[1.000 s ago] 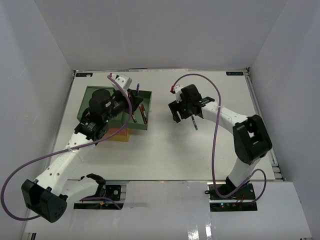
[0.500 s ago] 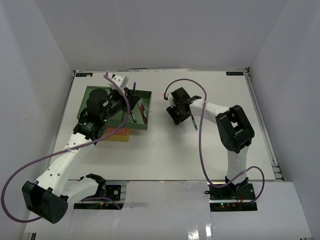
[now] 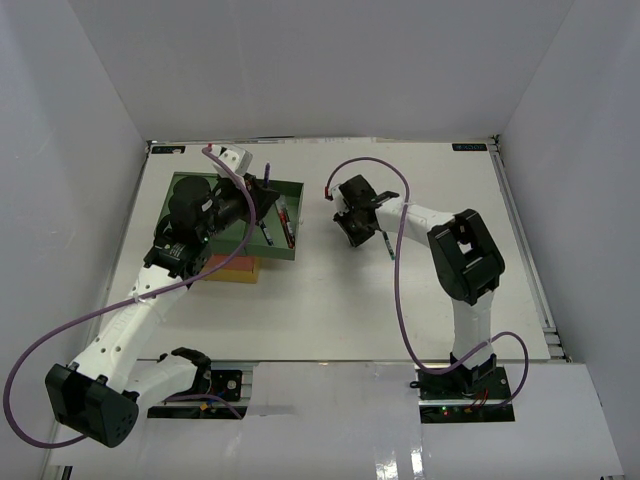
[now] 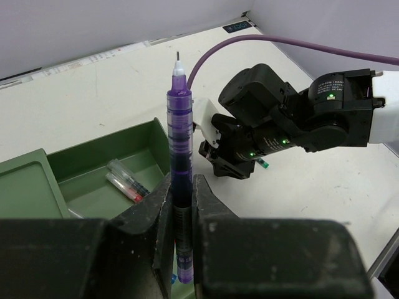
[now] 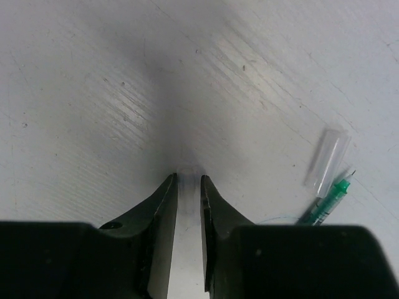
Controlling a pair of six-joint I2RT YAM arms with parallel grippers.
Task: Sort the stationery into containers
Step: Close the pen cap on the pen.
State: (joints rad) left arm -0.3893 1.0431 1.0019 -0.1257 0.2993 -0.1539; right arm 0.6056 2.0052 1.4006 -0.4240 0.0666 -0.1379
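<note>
My left gripper [image 4: 181, 180] is shut on a purple pen [image 4: 179, 143] that stands tip up, over the front of the open green drawer [image 3: 292, 253] of the containers. Three thin pens [image 4: 124, 180] lie inside that drawer. My right gripper [image 5: 187, 177] points down at the table to the right of the drawer. Its jaws stand close together with a faint clear tube [image 5: 188, 169], like a pen cap, between them. A green pen [image 5: 330, 196] and another clear cap [image 5: 328, 163] lie just right of it.
Red-orange and yellow tiers [image 3: 235, 268] show beneath the green drawer. The left arm's purple cable [image 3: 235, 180] arches over the drawer. White walls enclose the table on three sides, with a metal rail [image 3: 525, 250] along the right edge.
The right gripper's jaws have closed in to a narrow gap, and its arm has folded nearer to the drawer. The left gripper, still holding the purple pen, shifted slightly.
</note>
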